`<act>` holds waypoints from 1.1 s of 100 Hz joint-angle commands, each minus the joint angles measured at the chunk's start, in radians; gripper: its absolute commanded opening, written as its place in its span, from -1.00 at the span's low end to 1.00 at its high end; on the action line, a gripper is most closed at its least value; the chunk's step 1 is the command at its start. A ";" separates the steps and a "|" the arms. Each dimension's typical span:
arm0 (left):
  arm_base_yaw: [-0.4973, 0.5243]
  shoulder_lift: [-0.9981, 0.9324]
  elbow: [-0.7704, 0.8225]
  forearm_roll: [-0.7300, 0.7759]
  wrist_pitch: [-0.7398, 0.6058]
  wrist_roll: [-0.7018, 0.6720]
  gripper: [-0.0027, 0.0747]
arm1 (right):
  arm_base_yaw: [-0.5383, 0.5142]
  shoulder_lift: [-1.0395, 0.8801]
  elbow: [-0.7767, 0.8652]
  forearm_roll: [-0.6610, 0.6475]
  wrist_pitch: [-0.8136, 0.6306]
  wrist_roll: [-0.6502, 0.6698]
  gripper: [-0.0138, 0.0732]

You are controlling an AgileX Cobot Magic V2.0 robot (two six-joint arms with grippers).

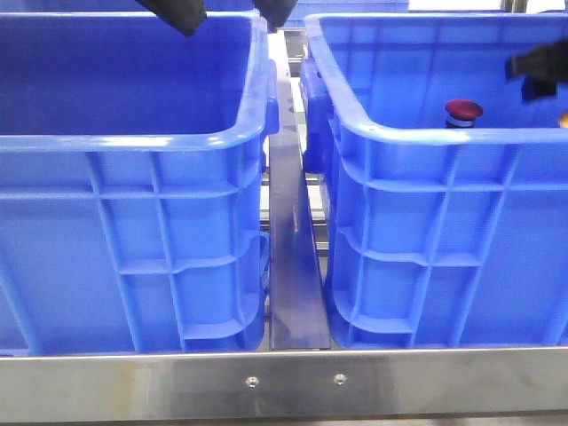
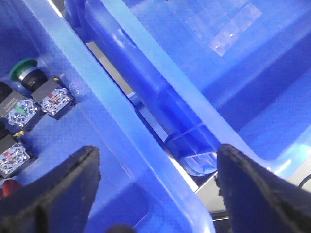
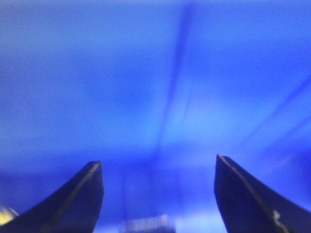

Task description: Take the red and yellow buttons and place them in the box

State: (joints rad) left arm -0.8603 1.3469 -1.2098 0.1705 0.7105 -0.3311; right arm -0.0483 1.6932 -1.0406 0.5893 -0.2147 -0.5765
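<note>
Your right pincer [image 3: 158, 194] hangs wide open and empty inside the right crate [image 1: 426, 133]; the left pincer [image 2: 155, 189] gapes empty too. Lower squarely over the yellow button [image 1: 463, 110] there, then close gently.

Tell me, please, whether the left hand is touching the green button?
Apart. In the left wrist view the open left hand straddles the crate wall, with bare blue floor between it and the green button.

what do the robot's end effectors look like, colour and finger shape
Both end effectors are black. The left end effector has two broad wedge-shaped fingers with a rough, grainy surface and worn edges. The right end effector has two smoother dark fingers tapering to points. No cables or markings show clearly.
</note>
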 commanded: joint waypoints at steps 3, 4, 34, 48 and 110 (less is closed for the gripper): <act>-0.007 -0.030 -0.028 0.002 -0.069 -0.003 0.32 | -0.006 -0.112 -0.024 -0.006 -0.021 -0.005 0.49; -0.007 -0.030 -0.028 0.002 -0.069 -0.003 0.32 | -0.006 -0.116 -0.024 -0.006 -0.017 -0.005 0.49; -0.005 -0.031 -0.028 0.018 -0.071 -0.017 0.23 | -0.006 -0.280 -0.019 -0.007 0.182 -0.005 0.44; -0.005 -0.041 -0.028 0.145 -0.059 -0.119 0.04 | -0.006 -0.357 0.011 -0.007 0.244 -0.005 -0.05; 0.320 -0.203 -0.015 0.267 0.031 -0.218 -0.98 | -0.006 -0.780 0.253 -0.006 0.368 -0.005 -0.85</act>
State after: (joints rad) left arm -0.5971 1.1825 -1.2098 0.4276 0.7827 -0.5364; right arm -0.0483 0.9865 -0.7839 0.5814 0.1977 -0.5765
